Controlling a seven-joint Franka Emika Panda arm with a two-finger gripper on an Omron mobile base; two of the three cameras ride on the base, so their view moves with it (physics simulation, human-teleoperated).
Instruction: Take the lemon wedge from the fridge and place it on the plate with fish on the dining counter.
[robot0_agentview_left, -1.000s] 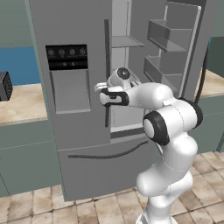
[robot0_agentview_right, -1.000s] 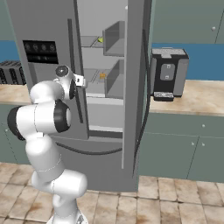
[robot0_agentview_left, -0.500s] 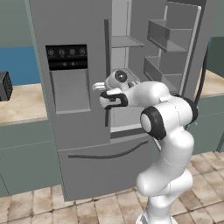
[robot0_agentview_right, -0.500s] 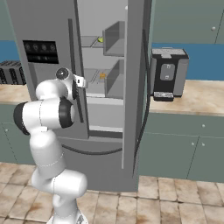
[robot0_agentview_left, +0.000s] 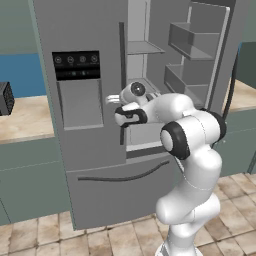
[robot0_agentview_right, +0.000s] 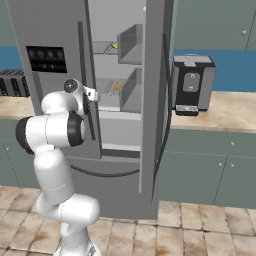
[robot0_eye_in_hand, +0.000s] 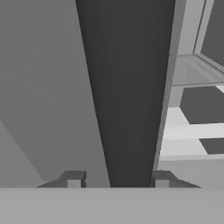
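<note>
The grey fridge (robot0_agentview_left: 85, 130) (robot0_agentview_right: 50, 30) has its right door swung open and its left door closed. On an upper inner shelf lies the tiny yellow-green lemon wedge (robot0_agentview_right: 115, 45). My gripper (robot0_agentview_left: 121, 116) (robot0_agentview_right: 92, 95) (robot0_eye_in_hand: 117, 179) is at the left door's dark vertical handle (robot0_agentview_left: 121, 75) (robot0_eye_in_hand: 127, 87). In the hand view the handle runs up between my fingertips (robot0_eye_in_hand: 73, 179). The right tip is against the bar and a narrow gap shows on the left. The plate with fish and the dining counter are out of view.
An orange-yellow piece (robot0_agentview_right: 117, 86) lies on the shelf below the wedge. The open right door (robot0_agentview_left: 200, 55) (robot0_agentview_right: 155, 100) stands out toward me. A coffee machine (robot0_agentview_right: 192, 85) stands on the counter to the right, and a dark toaster (robot0_agentview_left: 4, 99) on the left.
The jaws have narrowed around the left door's handle. The arm has shifted slightly toward the handle; the fridge doors have not moved.
</note>
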